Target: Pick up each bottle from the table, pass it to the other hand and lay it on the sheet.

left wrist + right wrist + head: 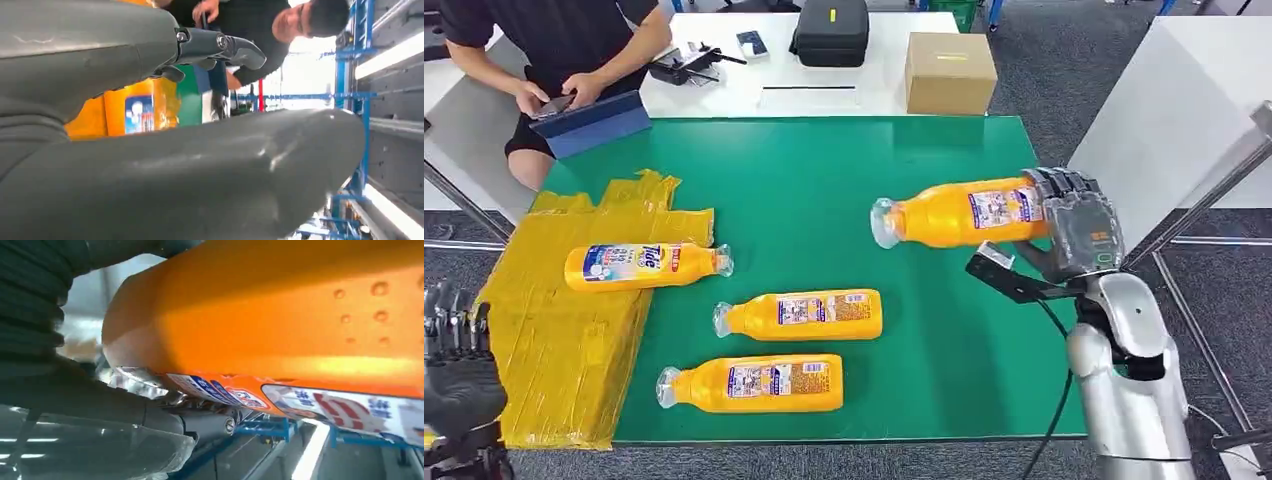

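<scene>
Left hand [459, 365] raised at the near-left corner, beside the yellow sheet [554, 340], fingers upright and spread, nothing in it.

Nearest bottle [759, 385] lies flat on the green mat [824, 190], cap to the left. Second bottle [809, 314] just beyond it, same orientation, also on the mat. Third bottle [644, 265] lies across the sheet's right edge, cap pointing right onto the mat.

My right hand [1079, 225] is clamped round the base of a fourth bottle [964, 213], held horizontal over the mat's right side, cap left. All are orange plastic; contents not visible.

Far side: cardboard box [949, 72], closed; black case [831, 32]; person [554, 50] seated with a tablet.
</scene>
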You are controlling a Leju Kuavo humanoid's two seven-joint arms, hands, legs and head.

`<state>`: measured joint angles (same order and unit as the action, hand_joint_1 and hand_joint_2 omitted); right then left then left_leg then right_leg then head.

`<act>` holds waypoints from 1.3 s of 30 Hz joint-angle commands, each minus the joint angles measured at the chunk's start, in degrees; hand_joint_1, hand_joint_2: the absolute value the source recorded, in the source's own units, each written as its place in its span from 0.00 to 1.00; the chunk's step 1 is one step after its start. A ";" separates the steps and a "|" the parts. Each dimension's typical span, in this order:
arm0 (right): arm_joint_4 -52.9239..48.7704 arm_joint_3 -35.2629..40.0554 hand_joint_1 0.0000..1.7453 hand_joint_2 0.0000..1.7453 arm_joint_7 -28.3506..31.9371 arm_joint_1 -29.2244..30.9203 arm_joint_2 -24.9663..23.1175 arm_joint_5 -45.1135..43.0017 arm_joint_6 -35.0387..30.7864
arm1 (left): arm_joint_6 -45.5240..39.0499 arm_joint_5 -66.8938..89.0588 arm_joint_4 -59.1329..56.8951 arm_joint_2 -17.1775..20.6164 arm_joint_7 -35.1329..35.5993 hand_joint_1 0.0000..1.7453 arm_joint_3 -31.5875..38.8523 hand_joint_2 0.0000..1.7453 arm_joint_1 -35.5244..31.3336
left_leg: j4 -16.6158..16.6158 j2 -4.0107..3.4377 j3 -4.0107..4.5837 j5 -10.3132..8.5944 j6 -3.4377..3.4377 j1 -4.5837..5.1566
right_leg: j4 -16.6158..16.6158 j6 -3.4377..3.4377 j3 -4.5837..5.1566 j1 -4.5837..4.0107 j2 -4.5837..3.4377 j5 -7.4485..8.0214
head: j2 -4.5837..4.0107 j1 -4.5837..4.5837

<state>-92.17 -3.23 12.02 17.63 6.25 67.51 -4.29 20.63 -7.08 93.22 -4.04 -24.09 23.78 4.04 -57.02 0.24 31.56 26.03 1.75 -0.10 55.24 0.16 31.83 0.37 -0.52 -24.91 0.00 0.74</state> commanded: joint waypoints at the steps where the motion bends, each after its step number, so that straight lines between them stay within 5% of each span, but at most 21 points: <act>1: -1.15 5.92 1.00 1.00 -0.31 3.36 -6.65 -6.09 -1.30 | -1.09 0.53 -5.38 -0.24 -0.45 0.00 -4.88 1.00 -2.73 | 0.05 -0.07 -0.08 -0.02 -0.17 0.04 | 0.03 -0.04 -0.02 0.05 -0.01 -0.01 | 0.00 0.00; 9: 25.77 25.03 1.00 1.00 -3.90 17.90 -15.18 -14.91 -7.64 | -1.80 -2.48 -9.80 1.56 0.92 0.00 -16.09 1.00 -11.07 | 0.06 -0.38 0.00 -0.11 -0.21 -0.01 | 0.07 -0.06 0.05 0.01 -0.35 0.14 | 0.00 0.02; 14: 34.07 26.86 1.00 1.00 -5.19 21.10 -19.82 -18.45 -9.87 | -4.23 -3.48 -11.80 1.15 2.97 0.00 -20.46 1.00 -15.76 | 0.02 -0.06 0.01 -0.26 -0.32 -0.01 | 0.11 -0.04 0.05 0.02 -0.06 0.11 | 0.00 0.02; 24: 34.58 26.96 1.00 1.00 -4.84 21.44 -19.43 -18.85 -10.15 | -4.57 -3.76 -11.96 1.61 2.78 0.00 -20.75 1.00 -15.52 | 0.01 -0.03 0.04 -0.23 -0.25 -0.01 | 0.11 0.01 0.02 0.03 -0.01 0.06 | 0.00 0.02; 28: 47.96 26.12 1.00 1.00 -4.11 28.23 -26.25 -21.52 -11.16 | -6.81 -5.11 -17.81 0.73 3.10 0.00 -22.65 1.00 -22.88 | -0.10 -0.07 0.17 -0.24 -0.31 0.03 | 0.26 -0.02 0.15 0.04 -0.03 0.05 | 0.00 0.02; 39: 52.77 61.67 1.00 1.00 -12.08 37.93 -26.25 -55.89 -19.31 | -11.00 -13.97 -23.79 2.59 -1.40 0.00 -27.99 1.00 -25.34 | 0.00 -0.16 0.14 -0.31 -0.35 -0.01 | 0.21 -0.18 0.20 0.02 -0.14 0.18 | 0.00 0.02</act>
<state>-46.92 35.55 2.75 46.16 -19.91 22.08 -21.16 10.95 -17.53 76.65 -4.07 -23.48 0.15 -18.90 -57.04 0.23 31.78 25.67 1.54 -0.16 55.39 0.03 32.04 0.34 -0.57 -24.69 0.00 0.77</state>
